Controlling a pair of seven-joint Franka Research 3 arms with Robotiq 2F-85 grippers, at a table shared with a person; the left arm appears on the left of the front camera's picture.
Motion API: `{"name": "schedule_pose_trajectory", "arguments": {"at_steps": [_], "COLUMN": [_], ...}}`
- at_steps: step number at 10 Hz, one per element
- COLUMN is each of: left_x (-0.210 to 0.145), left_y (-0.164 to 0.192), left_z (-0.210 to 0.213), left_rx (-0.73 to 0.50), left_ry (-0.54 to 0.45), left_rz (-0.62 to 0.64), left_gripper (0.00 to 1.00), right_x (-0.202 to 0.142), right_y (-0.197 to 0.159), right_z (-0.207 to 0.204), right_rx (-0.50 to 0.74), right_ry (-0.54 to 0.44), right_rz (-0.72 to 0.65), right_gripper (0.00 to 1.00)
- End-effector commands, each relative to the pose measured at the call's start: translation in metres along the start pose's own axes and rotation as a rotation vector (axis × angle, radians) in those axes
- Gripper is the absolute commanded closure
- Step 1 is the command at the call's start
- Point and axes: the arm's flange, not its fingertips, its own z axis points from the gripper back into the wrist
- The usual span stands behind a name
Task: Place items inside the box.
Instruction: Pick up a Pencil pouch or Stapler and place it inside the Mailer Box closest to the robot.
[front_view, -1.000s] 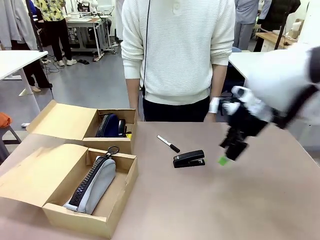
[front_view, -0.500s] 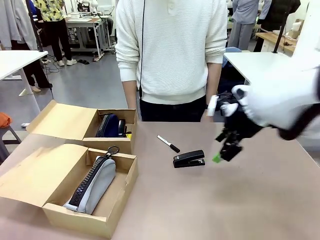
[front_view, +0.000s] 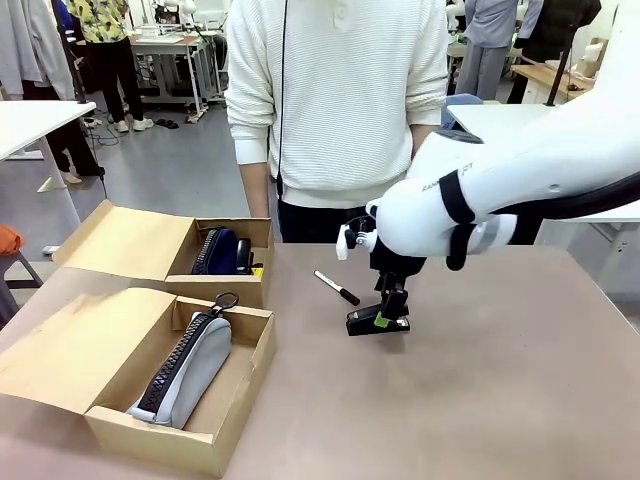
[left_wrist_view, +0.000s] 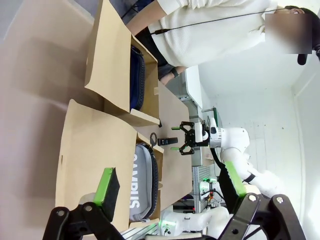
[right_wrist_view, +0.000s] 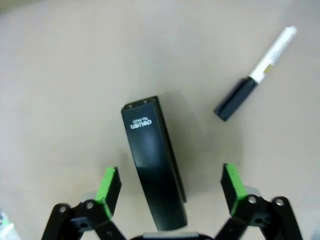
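The black stapler (front_view: 366, 320) lies on the table in front of the person, and my right gripper (front_view: 385, 316) hangs open right over it. In the right wrist view the stapler (right_wrist_view: 154, 162) sits lengthwise between the green pads (right_wrist_view: 107, 184) of my right gripper (right_wrist_view: 169, 185), with clear gaps on both sides. The thin black-and-white marker (front_view: 337, 288) (right_wrist_view: 255, 74) lies just beyond it. The grey "CAMPUS" pencil case (front_view: 190, 368) (left_wrist_view: 142, 180) rests in the near box (front_view: 150, 440). The navy pouch (front_view: 215, 250) and a bit of yellow (front_view: 258, 270) sit in the far box (front_view: 215, 288). My left gripper (left_wrist_view: 170, 182) is open and holds nothing.
A person in a white sweater (front_view: 340, 100) stands at the far edge, hands down by the table. Both cardboard boxes have their lids folded open to the left. The brown table top (front_view: 480, 400) stretches bare to the right of the stapler.
My right arm has swung left from the table's right side and come down over the stapler, its open fingers now on either side of it.
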Motion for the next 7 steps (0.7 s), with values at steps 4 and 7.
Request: {"name": "schedule_pose_trajectory", "arguments": {"at_steps": [4, 7], "left_x": [-0.0010, -0.0010], "left_y": [-0.0003, -0.0003], "left_z": [0.0001, 0.0001], "left_rx": [-0.019, -0.019], "left_ry": [-0.009, -0.009], "left_rz": [-0.016, -0.016], "left_gripper": [0.00, 0.00], "right_x": [0.0126, 0.0143], "right_y": [-0.0012, -0.0002], "right_z": [-0.0001, -0.0057], "right_rx": [0.091, 0.109], "right_ry": [0.050, 0.088], "right_rz": [0.022, 0.023], "right_gripper": [0.00, 1.00]}}
